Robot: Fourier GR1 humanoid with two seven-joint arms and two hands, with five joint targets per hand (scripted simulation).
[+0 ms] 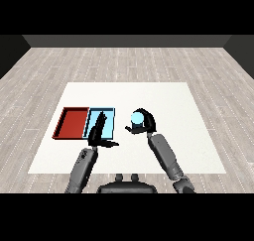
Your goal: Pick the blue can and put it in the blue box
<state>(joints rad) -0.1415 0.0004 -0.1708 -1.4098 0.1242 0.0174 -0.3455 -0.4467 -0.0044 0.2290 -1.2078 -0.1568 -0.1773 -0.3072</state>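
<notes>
The blue can (136, 118) shows its light blue top just right of the light blue tray (110, 121). My right hand (144, 124) is curled round it, fingers over the far side and thumb at the near left. Whether the can rests on the table or is lifted I cannot tell. My left hand (98, 133) reaches over the near part of the light blue tray with straight fingers pointing away and the thumb out to the right, holding nothing.
A red tray (72, 122) lies directly left of the light blue tray, the two touching. The white table (163, 96) stretches wide behind and to the right of my hands, with wooden floor around it.
</notes>
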